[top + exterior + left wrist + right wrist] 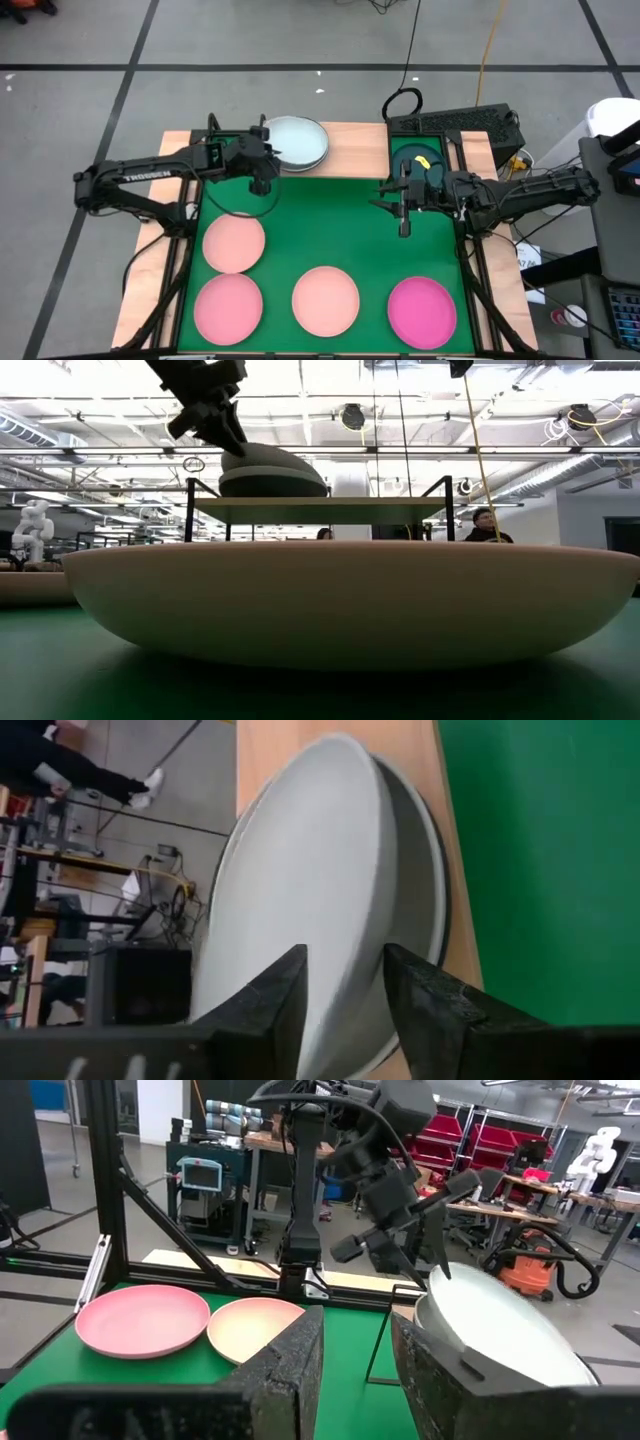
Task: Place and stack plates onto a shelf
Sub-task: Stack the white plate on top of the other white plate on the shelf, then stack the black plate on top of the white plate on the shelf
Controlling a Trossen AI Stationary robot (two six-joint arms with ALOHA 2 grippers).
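Note:
Two pale mint-white plates (pixel 297 143) sit stacked on the light-wood shelf (pixel 350 148) at the table's far side. My left gripper (pixel 262 168) is at their left rim, letting go of the upper plate (pixel 300 890), which tilts over the lower one (pixel 425 880). In the low view the stack (pixel 272 468) stands on the shelf board (pixel 320 508). My right gripper (pixel 403 212) hovers open over the green table, touching nothing. A dark teal plate (pixel 420 160) lies partly hidden under the right arm. Three pink plates (pixel 234 243) (pixel 228 306) (pixel 325 300) and a magenta plate (pixel 422 312) lie on the table. My left gripper is letting go of the upper pale plate's rim (pixel 340 1005), one finger (pixel 280 995) by the hollow inner face and the other finger (pixel 425 995) by the underside. It comes slanting down from the table's left. The plate is tilted, its edge by the gripper raised and its far edge on the lower plate.
The shelf stands on thin black legs (pixel 188 510) over the table's far edge. A black box with cables (pixel 460 122) sits beyond the far right corner. Free green surface (pixel 320 215) lies between the shelf and the pink plates. People show in the room behind (pixel 485 525).

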